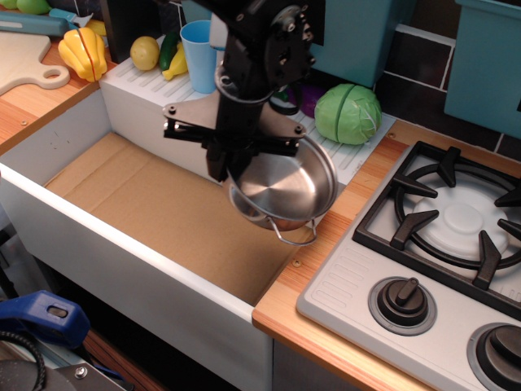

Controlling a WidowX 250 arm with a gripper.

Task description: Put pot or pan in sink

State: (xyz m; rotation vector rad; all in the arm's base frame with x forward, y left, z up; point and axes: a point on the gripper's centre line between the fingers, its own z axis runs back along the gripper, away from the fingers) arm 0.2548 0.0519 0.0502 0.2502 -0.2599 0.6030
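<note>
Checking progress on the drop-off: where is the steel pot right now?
The steel pot hangs tilted in the gripper over the right end of the sink, in front of the green cabbage and left of the stove.

Wooden counter carries sink and stove.

No readable text, label, brand or number anywhere; stove knobs carry no legible markings (too small and blurred to tell), blue cup plain, teal bin shows no print
</note>
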